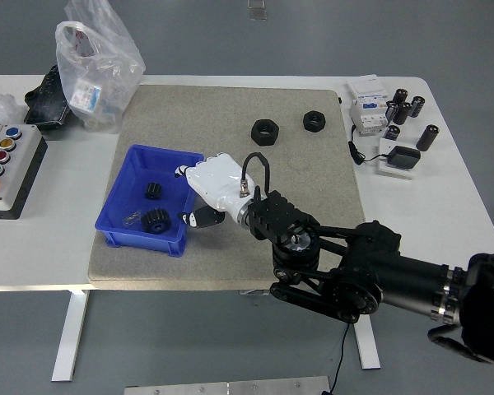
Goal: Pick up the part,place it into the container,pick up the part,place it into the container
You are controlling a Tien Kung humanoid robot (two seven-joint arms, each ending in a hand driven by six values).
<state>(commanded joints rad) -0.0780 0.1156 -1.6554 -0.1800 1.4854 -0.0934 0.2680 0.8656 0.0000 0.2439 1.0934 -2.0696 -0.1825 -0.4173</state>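
A blue container sits on the left of the beige mat and holds two black gear-like parts. Two black hex nut parts lie on the mat's far side, one left of the other. My right hand is white, on a black arm that reaches in from the lower right. It hovers at the container's right rim with fingers relaxed and holds nothing. The left arm is not in view.
A control box with coloured buttons stands at the left edge. A plastic bag and a black object sit at the back left. Black cylinders, a white device and a black adapter lie at the right.
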